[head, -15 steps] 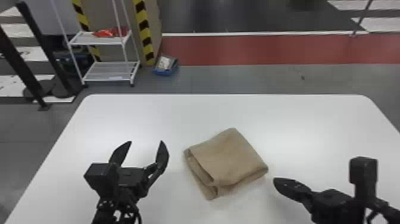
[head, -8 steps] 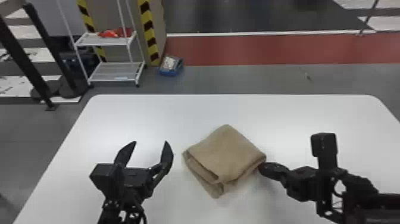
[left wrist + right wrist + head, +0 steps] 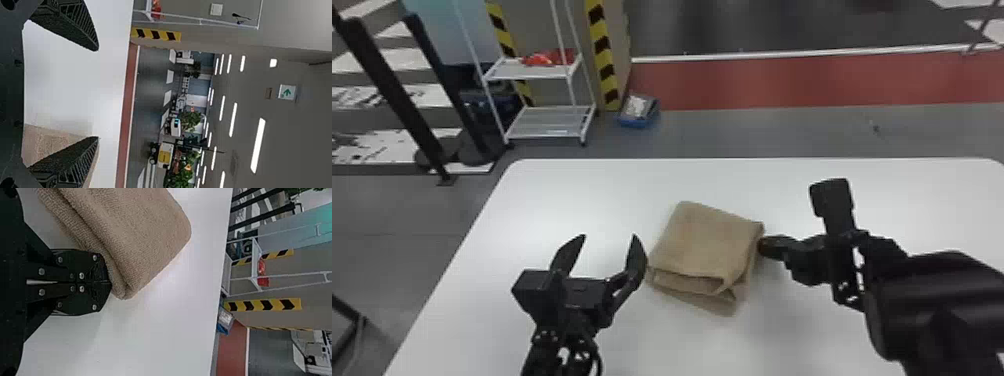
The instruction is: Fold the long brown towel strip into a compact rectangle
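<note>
The brown towel (image 3: pixel 704 245) has swung round on the tabletop (image 3: pixel 572 195): the side with its folded layers showing, which faces left and near in the earlier head views, now faces mostly near. The whole bundle has also slid left, closing the gap to the left pincer (image 3: pixel 609 236). Over the same frames the right pincer (image 3: pixel 766 247) has come in from the right to the towel's right edge, so the turn looks like its doing.

The right pincer is closed, its two fingers pressed together with the tips against the folded edge in the right wrist view. It seems to be nudging the cloth rather than pinching it. The left pincer is open, its fingers spread just left of the towel, and its right finger is beside the towel's left corner; whether they touch, I can't tell.

The towel is already down to a small, thick block, so the task looks close to finished. What remains is probably squaring up: the layers on the near side don't line up, and the lower one sticks out towards the near right corner. A light push should be enough, while a harder one could skid the bundle into the left pincer or open the loose folds.
</note>
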Robot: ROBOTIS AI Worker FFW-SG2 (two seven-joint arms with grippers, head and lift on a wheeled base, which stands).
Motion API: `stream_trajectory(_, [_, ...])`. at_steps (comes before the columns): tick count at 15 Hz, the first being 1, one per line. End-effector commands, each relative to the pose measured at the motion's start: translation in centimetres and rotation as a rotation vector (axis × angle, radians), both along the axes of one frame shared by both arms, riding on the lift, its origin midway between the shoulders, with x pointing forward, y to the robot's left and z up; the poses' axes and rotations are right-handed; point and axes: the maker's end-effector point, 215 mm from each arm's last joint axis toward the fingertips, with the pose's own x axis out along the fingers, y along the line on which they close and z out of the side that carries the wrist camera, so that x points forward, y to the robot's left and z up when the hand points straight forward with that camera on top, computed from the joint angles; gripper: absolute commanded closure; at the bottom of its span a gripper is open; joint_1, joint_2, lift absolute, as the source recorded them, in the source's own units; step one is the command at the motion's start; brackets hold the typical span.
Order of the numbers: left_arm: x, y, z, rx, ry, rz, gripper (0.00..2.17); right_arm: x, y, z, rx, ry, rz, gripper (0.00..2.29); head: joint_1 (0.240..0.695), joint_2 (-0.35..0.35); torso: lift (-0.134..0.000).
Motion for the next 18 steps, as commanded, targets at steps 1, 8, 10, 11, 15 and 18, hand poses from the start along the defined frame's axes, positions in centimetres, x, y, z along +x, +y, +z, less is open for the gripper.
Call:
stream_trajectory(1, [0.2,0.0,0.2,0.0,-0.005,-0.003,0.07,2.0,0.7,1.5,0.004,-0.088,0.019,2.13,0.695,0.119,-0.117])
stream_trajectory(8, [0.7,-0.3,0.4,-0.006,-0.006,-0.009,0.07,1.7,-1.8,7.7,0.055,-0.298,-0.06,2.12,0.695,0.097,-0.117])
stream_trajectory(10, [0.8,-0.8,0.4,-0.007,-0.002,-0.019,0.07,1.7,0.8,9.7,0.104,-0.375,0.001,2.12,0.695,0.094,-0.117])
stream_trajectory(11, [0.8,-0.9,0.4,-0.008,-0.002,-0.02,0.07,1.9,2.4,9.4,0.106,-0.386,0.032,2.12,0.695,0.098,-0.117])
stream_trajectory(15, [0.9,-0.9,0.3,-0.006,-0.001,-0.022,0.07,1.8,4.4,2.9,0.008,-0.291,0.09,2.12,0.695,0.144,-0.117])
stream_trajectory(18, [1.2,-1.0,0.1,-0.006,0.001,-0.025,0.07,2.1,2.7,0.3,-0.055,-0.261,0.054,2.12,0.695,0.149,-0.117])
